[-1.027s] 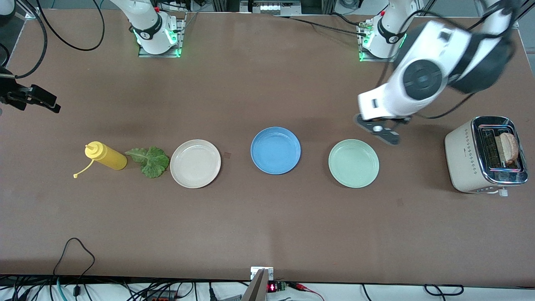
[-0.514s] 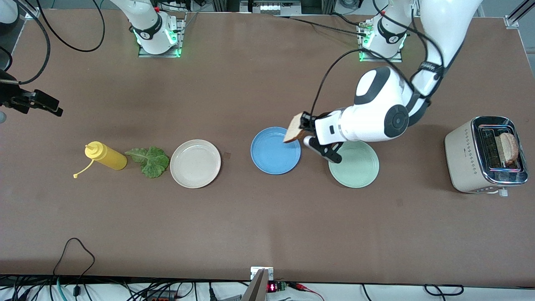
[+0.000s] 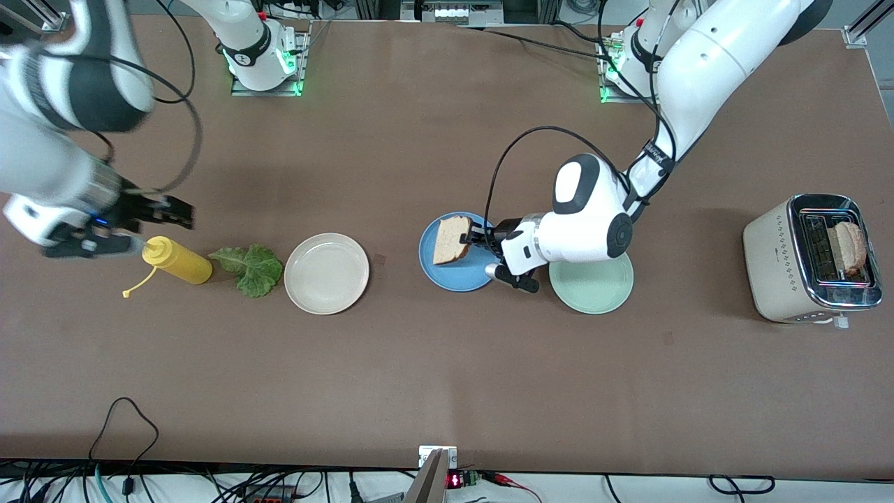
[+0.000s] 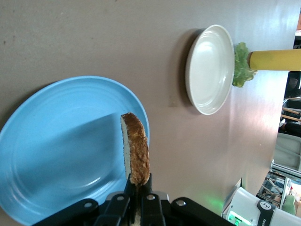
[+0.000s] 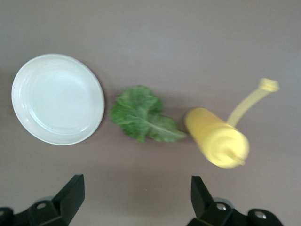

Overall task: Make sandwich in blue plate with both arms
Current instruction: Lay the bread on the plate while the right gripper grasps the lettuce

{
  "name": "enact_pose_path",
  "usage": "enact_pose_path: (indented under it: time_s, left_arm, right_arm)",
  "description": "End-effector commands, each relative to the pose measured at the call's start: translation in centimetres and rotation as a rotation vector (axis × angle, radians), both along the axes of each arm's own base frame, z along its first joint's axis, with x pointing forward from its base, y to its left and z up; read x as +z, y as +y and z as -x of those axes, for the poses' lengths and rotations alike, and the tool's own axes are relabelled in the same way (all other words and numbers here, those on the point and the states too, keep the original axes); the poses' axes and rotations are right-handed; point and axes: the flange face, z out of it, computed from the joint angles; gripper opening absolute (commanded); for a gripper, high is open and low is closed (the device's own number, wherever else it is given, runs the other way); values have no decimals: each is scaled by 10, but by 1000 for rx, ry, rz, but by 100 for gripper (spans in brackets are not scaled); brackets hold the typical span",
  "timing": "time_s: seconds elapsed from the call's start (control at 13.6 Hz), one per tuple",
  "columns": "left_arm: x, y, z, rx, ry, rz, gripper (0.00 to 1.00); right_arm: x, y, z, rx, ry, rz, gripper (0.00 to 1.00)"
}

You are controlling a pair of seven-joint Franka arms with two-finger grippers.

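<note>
My left gripper [image 3: 477, 237] is shut on a bread slice [image 3: 450, 239] and holds it tilted on edge over the blue plate [image 3: 457, 278]. In the left wrist view the slice [image 4: 135, 150] stands edge-on between the jaws of the left gripper [image 4: 139, 181], above the blue plate [image 4: 61, 155]. A second bread slice [image 3: 848, 248] sticks out of the toaster [image 3: 775, 265]. The lettuce leaf [image 3: 250, 269] lies on the table beside the beige plate [image 3: 326, 273]. My right gripper [image 3: 171, 212] hangs open and holds nothing, over the table by the yellow bottle [image 3: 176, 260]. Its wrist view shows the lettuce [image 5: 143, 117] past the right gripper [image 5: 136, 193].
The pale green plate [image 3: 594, 279] sits partly under the left arm's wrist, toward the left arm's end from the blue plate. The yellow bottle [image 5: 216, 136] stands upright with its cap open, touching the lettuce. The beige plate [image 5: 57, 99] holds nothing.
The left arm swung from the toaster end to the blue plate with the bread slice and lowered it. The right arm came in over the yellow bottle.
</note>
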Motion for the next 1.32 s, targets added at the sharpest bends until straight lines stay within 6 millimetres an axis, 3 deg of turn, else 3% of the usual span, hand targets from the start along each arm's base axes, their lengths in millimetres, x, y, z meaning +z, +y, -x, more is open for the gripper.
enact_pose_path:
  time_s: [0.0,0.29,0.51,0.59,0.66,0.73,0.95,1.17,1.25]
  left_arm:
    - [-8,-7,4,-4,-3,25,0]
    - [-15,-8,6,-12,-5,26,0]
    - [-27,-7,6,-16,-30,31,0]
    - [-27,-7,6,-16,-30,31,7]
    - [-27,-5,5,-13,-30,30,28]
    - [-26,-3,3,-16,-36,28,99]
    - [-13,23,-5,-19,-36,5,100]
    - [7,56,-13,-113,-54,-93,100]
    - [18,59,-12,-163,-74,-135,100]
  right_arm:
    - [-42,8,-11,33,52,16,100]
    - [-121,21,-26,213,70,19,100]
    - [-154,17,-25,432,71,-7,100]
    - [-163,13,-23,485,66,-15,100]
    - [-173,11,-19,535,54,-22,100]
    - [-183,7,-14,564,38,-23,100]
    - [-214,5,4,609,-5,-19,100]
    - [-229,1,11,653,-18,-20,100]
    - [-234,0,13,655,-15,-20,100]
